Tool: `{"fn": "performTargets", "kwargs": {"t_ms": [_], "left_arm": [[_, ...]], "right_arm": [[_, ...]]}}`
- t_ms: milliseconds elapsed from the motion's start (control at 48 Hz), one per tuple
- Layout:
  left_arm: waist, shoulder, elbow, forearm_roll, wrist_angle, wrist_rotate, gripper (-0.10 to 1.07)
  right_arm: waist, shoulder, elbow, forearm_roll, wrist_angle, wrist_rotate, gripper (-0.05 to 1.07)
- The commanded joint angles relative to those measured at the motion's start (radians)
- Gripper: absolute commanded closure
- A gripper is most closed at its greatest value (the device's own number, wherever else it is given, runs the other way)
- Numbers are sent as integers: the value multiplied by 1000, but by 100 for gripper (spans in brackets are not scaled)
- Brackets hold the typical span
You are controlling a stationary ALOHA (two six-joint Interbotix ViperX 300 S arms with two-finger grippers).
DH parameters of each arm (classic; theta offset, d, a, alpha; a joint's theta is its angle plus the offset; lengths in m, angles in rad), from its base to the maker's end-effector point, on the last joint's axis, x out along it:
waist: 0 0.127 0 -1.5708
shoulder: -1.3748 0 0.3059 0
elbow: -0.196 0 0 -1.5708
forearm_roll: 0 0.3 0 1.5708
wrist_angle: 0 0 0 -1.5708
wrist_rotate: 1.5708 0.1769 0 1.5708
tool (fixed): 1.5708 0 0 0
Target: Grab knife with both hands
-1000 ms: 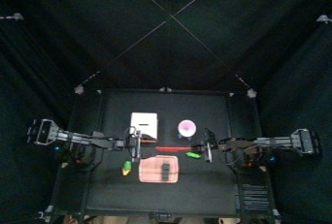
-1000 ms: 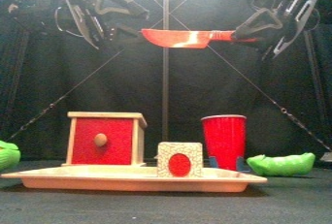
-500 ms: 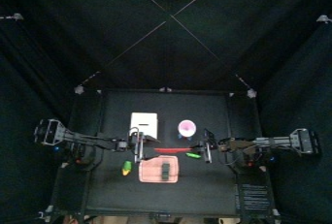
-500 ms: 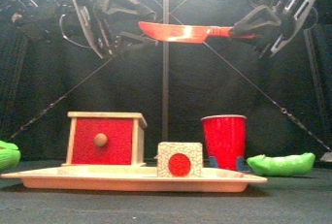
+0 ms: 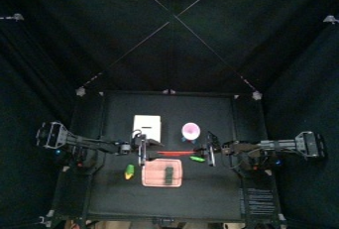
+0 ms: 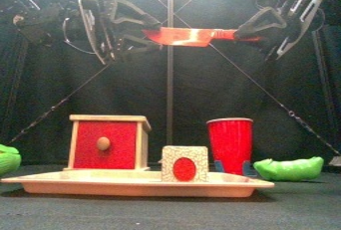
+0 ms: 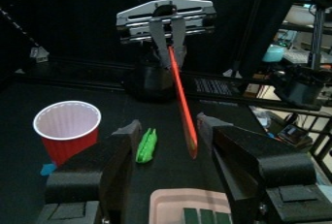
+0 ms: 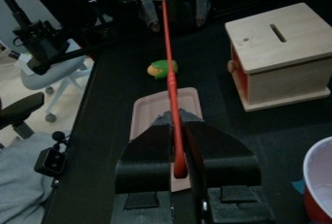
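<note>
The knife (image 6: 193,37), thin and red, hangs level high above the table between both arms; it also shows in the top view (image 5: 172,153). My right gripper (image 6: 260,32) is shut on its handle end, and the blade runs away from those jaws in the right wrist view (image 8: 170,82). My left gripper (image 7: 169,136) is open, with the knife's tip (image 7: 191,148) lying between its jaws, not clamped. In the top view the left gripper (image 5: 138,154) and the right gripper (image 5: 207,154) face each other over the pink board (image 5: 163,173).
On the tray stands a small speckled cube, and behind the tray (image 6: 134,181) stand a wooden box with a red front (image 6: 107,142) and a red cup (image 6: 229,144). Green pieces (image 6: 289,168) lie on the table to either side. Black curtains close in all round.
My left gripper has moved right toward the knife until its open jaws sit around the tip. The right gripper keeps holding the knife.
</note>
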Motion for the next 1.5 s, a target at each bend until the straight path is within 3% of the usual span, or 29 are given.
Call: {"fn": "performTargets", "kwargs": {"t_ms": [0, 271, 354, 458, 625, 771, 1292, 1479], "left_arm": [[2, 2, -14, -5, -8, 2, 11], [2, 2, -12, -3, -8, 2, 12], [2, 2, -14, -2, -8, 2, 18], [2, 2, -12, -3, -8, 3, 30], [3, 0, -11, -5, -8, 3, 59], [6, -3, -2, -2, -8, 11, 75], [12, 2, 9, 43, -12, 14, 75], [12, -2, 3, 43, -12, 14, 75]], "right_arm": [[-5, -5, -26, 2, -11, -3, 69], [-12, -5, -23, 2, -18, -2, 69], [-12, -5, -21, 2, -18, -2, 69], [-12, -5, -20, 3, -20, -2, 69], [-12, -3, -17, 5, -20, 0, 69], [-12, 5, -12, 5, -20, 2, 69], [-11, 35, -17, 29, -3, 18, 69], [14, 12, -48, 60, 114, 23, 69]]}}
